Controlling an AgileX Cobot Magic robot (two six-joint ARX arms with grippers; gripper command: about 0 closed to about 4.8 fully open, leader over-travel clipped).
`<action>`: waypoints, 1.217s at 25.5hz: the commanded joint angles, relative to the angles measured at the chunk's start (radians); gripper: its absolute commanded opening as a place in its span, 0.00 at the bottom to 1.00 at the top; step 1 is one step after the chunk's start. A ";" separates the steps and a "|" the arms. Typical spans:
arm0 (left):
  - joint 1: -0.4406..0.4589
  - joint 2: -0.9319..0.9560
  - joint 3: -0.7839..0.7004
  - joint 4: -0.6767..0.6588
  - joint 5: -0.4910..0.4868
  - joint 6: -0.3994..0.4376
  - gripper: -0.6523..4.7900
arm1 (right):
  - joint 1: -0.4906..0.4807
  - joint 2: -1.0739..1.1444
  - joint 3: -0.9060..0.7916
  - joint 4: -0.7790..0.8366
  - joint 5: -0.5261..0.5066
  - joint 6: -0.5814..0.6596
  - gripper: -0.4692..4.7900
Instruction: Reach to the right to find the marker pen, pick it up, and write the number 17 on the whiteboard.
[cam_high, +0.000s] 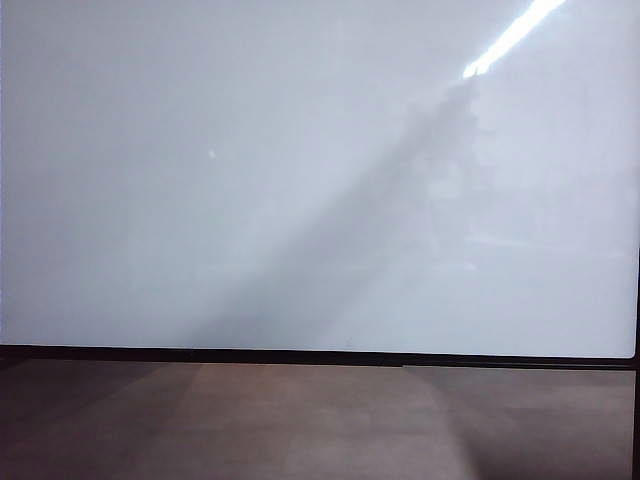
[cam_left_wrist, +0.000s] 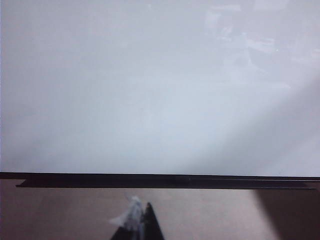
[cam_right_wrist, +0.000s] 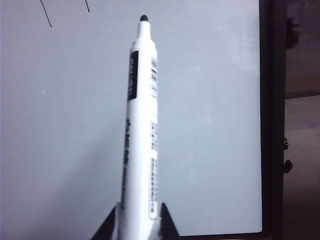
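Observation:
The whiteboard (cam_high: 250, 200) fills the exterior view, and neither gripper shows there, only a long grey shadow on the board. In the right wrist view my right gripper (cam_right_wrist: 139, 209) is shut on the marker pen (cam_right_wrist: 142, 120), a white barrel with printed labels. Its bare black tip (cam_right_wrist: 144, 18) points at the whiteboard (cam_right_wrist: 65, 125). Two short black strokes (cam_right_wrist: 46, 14) lie on the board, apart from the tip. Whether the tip touches the board I cannot tell. My left gripper (cam_left_wrist: 141, 212) hangs over the brown surface before the whiteboard (cam_left_wrist: 125, 90), its fingertips together and a whitish scrap on one.
A thin black frame (cam_high: 300, 355) runs along the board's near edge, with a brown matte surface (cam_high: 300, 420) in front of it. The frame's side bar (cam_right_wrist: 272, 120) and the board's corner lie well to the right of the pen. A ceiling light reflects on the board (cam_high: 510, 38).

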 joint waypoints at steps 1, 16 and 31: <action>0.000 0.001 0.001 0.010 -0.002 0.001 0.11 | -0.001 -0.011 0.005 0.013 0.003 -0.004 0.08; 0.000 0.001 0.001 0.009 -0.003 0.001 0.11 | 0.000 -0.021 0.005 -0.059 0.000 -0.003 0.08; 0.000 0.001 0.001 0.009 -0.002 0.001 0.11 | -0.301 -0.159 -0.137 -0.142 -0.181 -0.088 0.08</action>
